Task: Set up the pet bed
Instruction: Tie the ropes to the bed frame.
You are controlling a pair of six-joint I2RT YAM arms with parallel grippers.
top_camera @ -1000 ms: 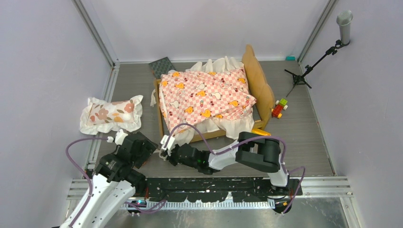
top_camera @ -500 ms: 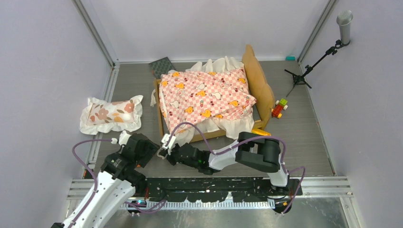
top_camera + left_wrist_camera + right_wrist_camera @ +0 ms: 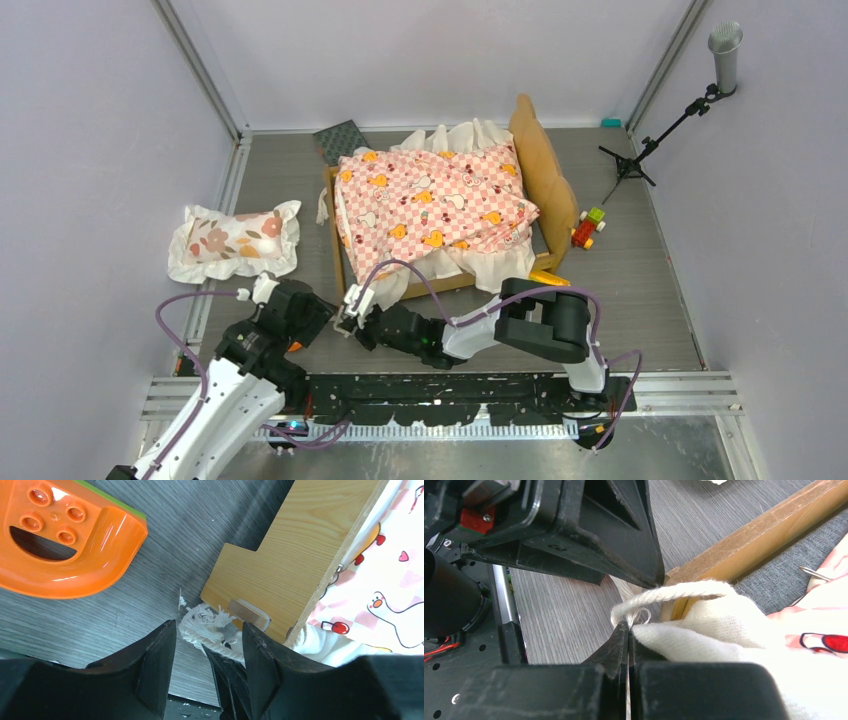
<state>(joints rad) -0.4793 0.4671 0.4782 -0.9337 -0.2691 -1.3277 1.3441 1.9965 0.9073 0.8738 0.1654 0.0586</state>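
The pet bed (image 3: pixel 333 232) is a tan wooden frame with a wavy headboard (image 3: pixel 545 165), and a pink-checkered ruffled sheet (image 3: pixel 435 200) is draped over it. My right gripper (image 3: pixel 352 305) (image 3: pixel 629 625) is at the bed's near-left corner. It is shut on a white cord (image 3: pixel 674 592) at the sheet's edge. My left gripper (image 3: pixel 318 312) (image 3: pixel 209 627) faces that same wooden corner (image 3: pixel 280 565). Its jaws stand apart on either side of the frayed cord end (image 3: pixel 200 622) and the right gripper's fingertips, with gaps showing on both sides.
A floral ruffled pillow (image 3: pixel 235 240) lies left of the bed. An orange toy block (image 3: pixel 65 545) sits on the floor by my left gripper. Toy blocks (image 3: pixel 588 227) and an orange piece (image 3: pixel 548 277) lie right of the bed. A dark panel (image 3: pixel 340 140) and a stand (image 3: pixel 650 145) are behind.
My left arm has moved right toward the bed's near-left corner, and its jaws have narrowed around the cord. The right gripper has kept its hold and stayed still.
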